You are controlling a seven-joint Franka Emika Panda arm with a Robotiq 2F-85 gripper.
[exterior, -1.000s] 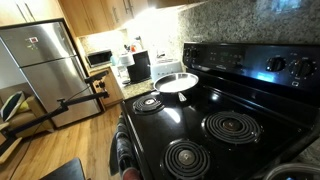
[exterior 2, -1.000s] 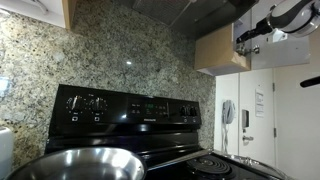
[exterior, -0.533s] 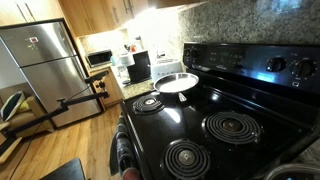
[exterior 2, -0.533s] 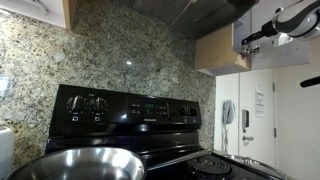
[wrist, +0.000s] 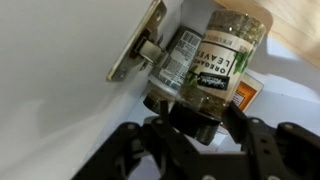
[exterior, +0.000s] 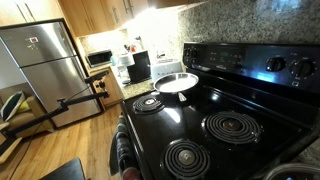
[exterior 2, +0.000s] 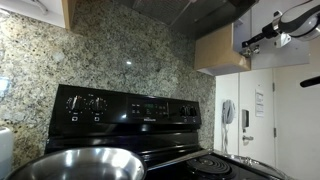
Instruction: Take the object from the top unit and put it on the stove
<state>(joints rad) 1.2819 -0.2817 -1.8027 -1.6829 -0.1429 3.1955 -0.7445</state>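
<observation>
the tool (wrist: 193, 122) was seen clamped on the capped end of a spice jar (wrist: 215, 55) of dried leaves, which was held tilted between its fingers up inside the top cupboard. just left of the jar, a metal hinge (wrist: 140, 48) was fixed to a white wall. just behind the jar, to the right, an orange-labelled container (wrist: 250, 95) was partly hidden. far below the tool, the stove (exterior 2: 130, 108) stood against a granite wall, with a steel pan (exterior: 176, 82) set on a rear burner.
</observation>
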